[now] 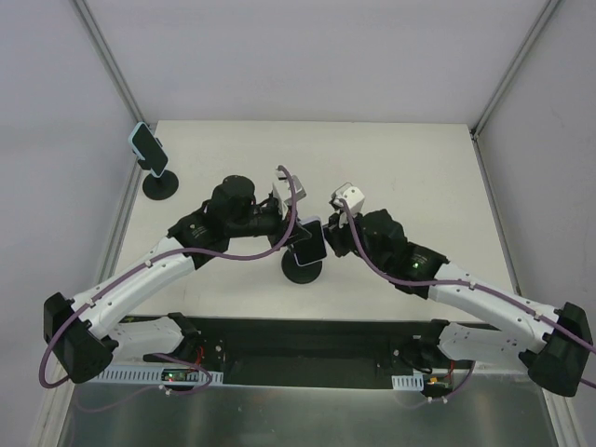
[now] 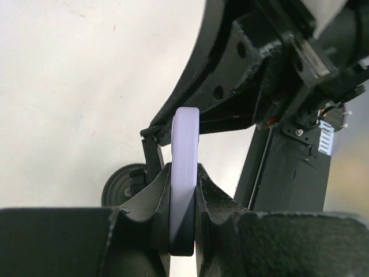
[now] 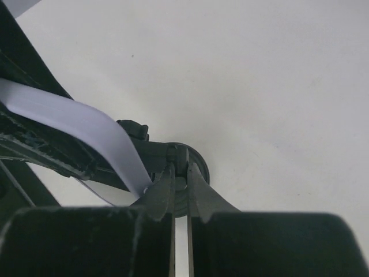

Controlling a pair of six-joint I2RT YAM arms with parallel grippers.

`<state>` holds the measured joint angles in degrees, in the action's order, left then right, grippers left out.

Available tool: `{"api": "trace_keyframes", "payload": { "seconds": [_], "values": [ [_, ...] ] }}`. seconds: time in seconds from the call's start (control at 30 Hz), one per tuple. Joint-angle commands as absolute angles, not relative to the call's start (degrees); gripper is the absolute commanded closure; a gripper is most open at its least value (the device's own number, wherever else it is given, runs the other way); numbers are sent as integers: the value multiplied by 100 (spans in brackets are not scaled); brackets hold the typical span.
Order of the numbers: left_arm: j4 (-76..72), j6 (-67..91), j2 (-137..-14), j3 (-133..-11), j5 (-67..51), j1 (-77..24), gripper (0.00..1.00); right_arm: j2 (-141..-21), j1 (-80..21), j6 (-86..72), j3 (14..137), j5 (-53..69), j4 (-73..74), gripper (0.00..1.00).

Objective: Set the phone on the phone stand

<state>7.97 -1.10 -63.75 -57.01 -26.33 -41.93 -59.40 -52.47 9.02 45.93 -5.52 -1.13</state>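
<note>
- Phone (image 2: 185, 144): lavender case, seen edge-on in the left wrist view. The left gripper (image 2: 184, 199) pinches it across its thickness, jaws clamped tight on the lower part. Judged reason: this leaves the far end free to enter the holder.
- Location: table centre in the top view, directly over the phone stand (image 1: 303, 272) and tilted against its head. Whether it is fully seated cannot be told.
- Right gripper (image 3: 180, 176): jaws almost together, apparently nipping a thin upright part of the stand well above its round base. Judged purpose: bracing the stand so it neither tips nor skids while the phone is pressed in.
- Arms: they meet from either side with the wrists facing, so one carries while the other steadies.
- Step (judgement): insertion in hand and not confirmed complete. Neither gripper has let go yet.
- Surface: table (image 1: 410, 168) is matte off-white, plain, with a few faint specks. A light stand could probably slide on it, which would explain the brace.
- Room: white panel walls on three sides, with metal frame posts (image 1: 104, 51) at the corners.
- Other items: a second stand (image 1: 160, 184) holding another phone (image 1: 147, 149) sits at the far-left corner, well apart from the work.
</note>
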Motion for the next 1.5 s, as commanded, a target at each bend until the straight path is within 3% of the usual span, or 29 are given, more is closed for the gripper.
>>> {"api": "trace_keyframes", "payload": {
  "seconds": [0.0,0.23,0.47,0.63,1.1,1.17,1.2,1.3,1.47],
  "values": [
    [2161,-711,-6591,-6055,-309,-4034,100,-5704,-5780,738,4789,-3381,-335,100],
    [2329,-134,-6802,-6213,1879,-4096,100,-6081,-7126,607,5246,-6025,-211,100],
    [2400,570,-7610,-6741,2882,-4429,100,-6819,-7857,-330,5914,-6961,216,100],
    [1960,685,-7989,-6680,2699,-4430,100,-7154,-8165,-1270,6336,-7067,921,100],
    [1398,774,-8016,-6328,1750,-4430,100,-7128,-8499,-1776,6565,-6689,1415,100],
    [1283,642,-7972,-6267,1556,-4430,100,-6935,-8499,-1714,6478,-6575,1450,89],
    [1266,607,-7954,-6258,1486,-4430,100,-6865,-8464,-1609,6443,-6244,1450,72],
    [1161,457,-7858,-6153,1179,-4430,100,-6531,-8394,-1600,6119,-5462,1355,52],
    [1064,422,-7770,-6021,1081,-4430,100,-6118,-8429,-1345,5898,-4984,1502,43]
  ]
}}
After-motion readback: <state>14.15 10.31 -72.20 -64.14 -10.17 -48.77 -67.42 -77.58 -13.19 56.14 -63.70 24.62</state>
